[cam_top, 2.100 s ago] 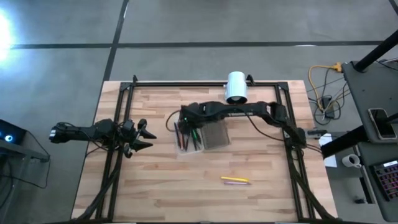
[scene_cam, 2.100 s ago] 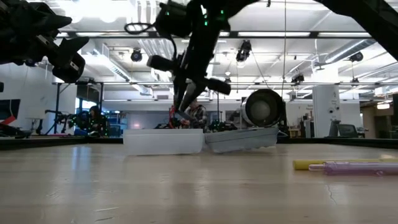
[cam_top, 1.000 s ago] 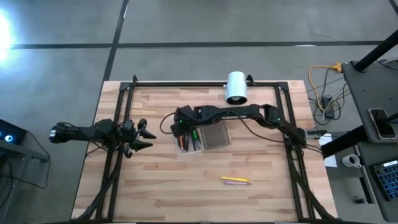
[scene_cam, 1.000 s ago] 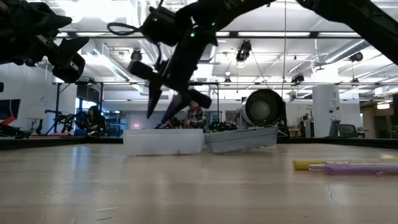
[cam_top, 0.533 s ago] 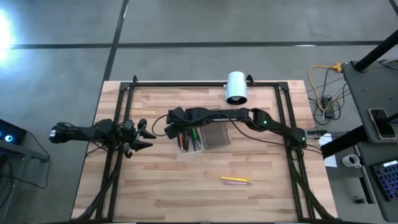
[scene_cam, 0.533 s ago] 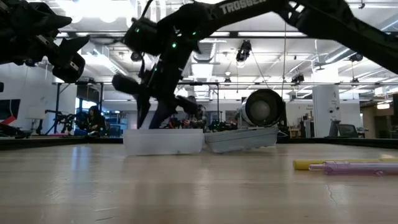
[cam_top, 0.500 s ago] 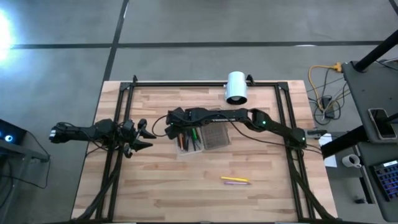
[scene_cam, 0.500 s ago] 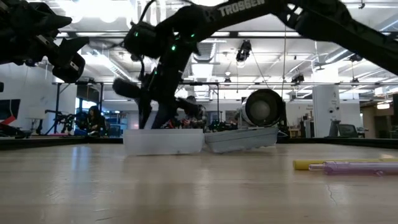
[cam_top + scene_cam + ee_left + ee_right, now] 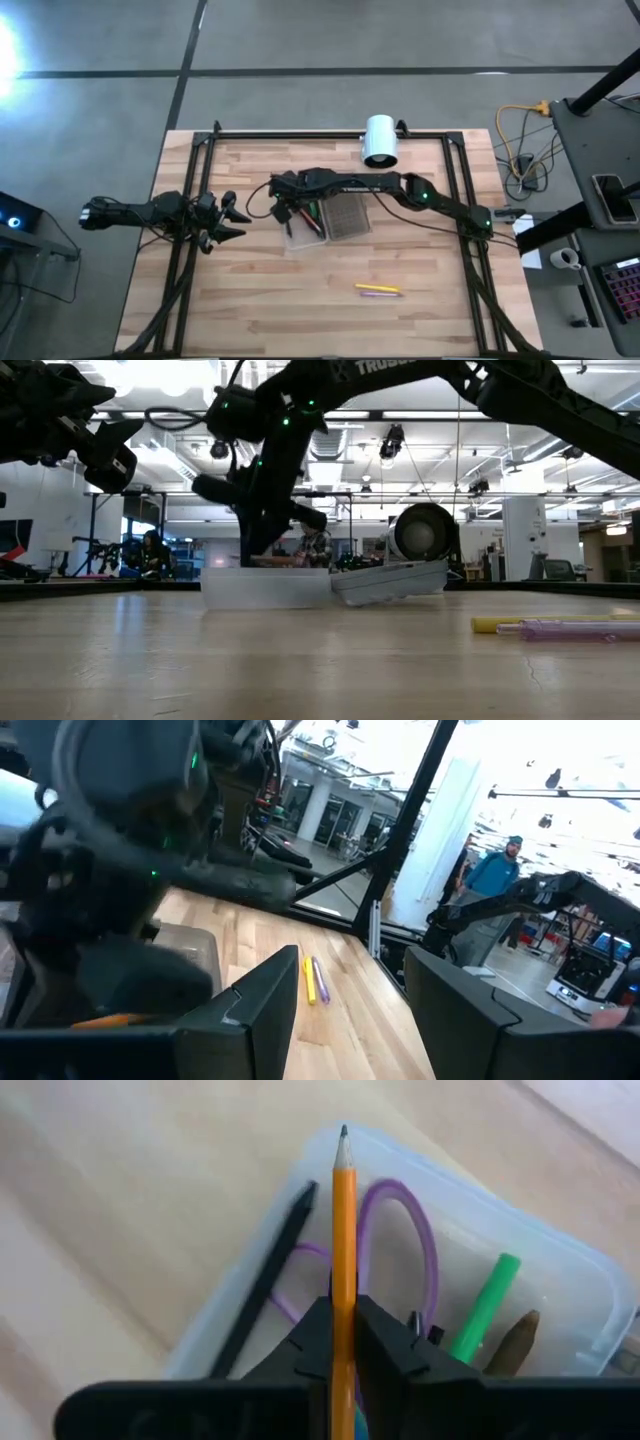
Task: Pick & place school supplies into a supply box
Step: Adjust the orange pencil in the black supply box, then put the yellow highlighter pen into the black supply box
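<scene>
The supply box [image 9: 300, 226] is a translucent tray standing open on the table's middle, its dotted lid [image 9: 348, 215] lying beside it toward the right. In the right wrist view the box [image 9: 250, 1270] holds purple-handled scissors [image 9: 420, 1250], a black pen [image 9: 265, 1285] and a green marker [image 9: 485, 1305]. My right gripper [image 9: 284, 198] hangs over the box's left part, shut on an orange pencil [image 9: 343, 1210]. A yellow pen and a purple pen [image 9: 378, 290] lie together on the near right of the table. My left gripper [image 9: 236, 215] waits open at the table's left edge. My right gripper pinches the orange pencil between its two fingers, at a place on the shaft [image 9: 343, 1288] back from the sharpened tip [image 9: 343, 1132]. The pencil runs along the fingers and sticks out forward of them. The fingers point down at the box [image 9: 265, 588]; whether the tip touches it, I cannot tell.
A white cylinder [image 9: 380, 140] lies at the table's far edge, behind the lid. Black frame rails [image 9: 190, 250] run along the left, right and far sides. Bare wood spreads across the table's near half around the two pens [image 9: 545, 626].
My right gripper has swung toward the table's left over the box, then tipped from a slant to point steeply down and come lower over the tray, still shut on the orange pencil.
</scene>
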### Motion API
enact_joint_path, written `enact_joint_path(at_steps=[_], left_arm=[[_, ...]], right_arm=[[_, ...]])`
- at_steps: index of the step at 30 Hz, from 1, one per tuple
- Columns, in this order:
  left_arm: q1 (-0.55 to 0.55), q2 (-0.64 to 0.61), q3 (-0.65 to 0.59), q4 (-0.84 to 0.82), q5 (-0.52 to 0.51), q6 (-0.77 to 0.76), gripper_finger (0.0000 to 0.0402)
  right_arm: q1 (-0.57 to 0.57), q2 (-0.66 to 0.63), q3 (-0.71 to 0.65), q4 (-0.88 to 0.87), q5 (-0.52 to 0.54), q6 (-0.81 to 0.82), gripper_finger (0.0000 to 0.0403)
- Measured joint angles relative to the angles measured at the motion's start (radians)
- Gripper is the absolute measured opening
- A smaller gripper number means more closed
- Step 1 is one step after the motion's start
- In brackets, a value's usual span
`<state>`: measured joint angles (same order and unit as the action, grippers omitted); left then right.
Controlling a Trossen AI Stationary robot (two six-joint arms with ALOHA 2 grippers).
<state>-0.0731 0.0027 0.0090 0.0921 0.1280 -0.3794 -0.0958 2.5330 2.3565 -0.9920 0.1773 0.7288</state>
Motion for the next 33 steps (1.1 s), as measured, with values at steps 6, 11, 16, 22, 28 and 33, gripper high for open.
enact_joint_path(at_steps=[6, 11, 16, 22, 28, 33], left_arm=[[0.0, 0.0, 0.0, 0.0, 0.001, 0.0, 0.0169], [0.0, 0.0, 0.0, 0.0, 0.0, 0.0, 0.0169], [0.0, 0.0, 0.0, 0.0, 0.0, 0.0, 0.0169], [0.0, 0.0, 0.0, 0.0, 0.0, 0.0, 0.0169], [0.0, 0.0, 0.0, 0.0, 0.0, 0.0, 0.0169], [0.0, 0.0, 0.0, 0.0, 0.0, 0.0, 0.0169]], right_arm=[[-0.002, -0.014, -0.001, 0.004, -0.021, 0.001, 0.0061], [-0.002, -0.024, 0.0, 0.011, -0.045, 0.027, 0.01], [0.003, -0.021, -0.001, 0.001, -0.047, 0.018, 0.0127], [0.034, -0.088, -0.001, -0.097, -0.046, -0.094, 0.0147], [0.175, -0.148, -0.001, -0.331, -0.039, -0.465, 0.0152], [0.314, -0.151, -0.019, -0.442, -0.029, -0.542, 0.0144]])
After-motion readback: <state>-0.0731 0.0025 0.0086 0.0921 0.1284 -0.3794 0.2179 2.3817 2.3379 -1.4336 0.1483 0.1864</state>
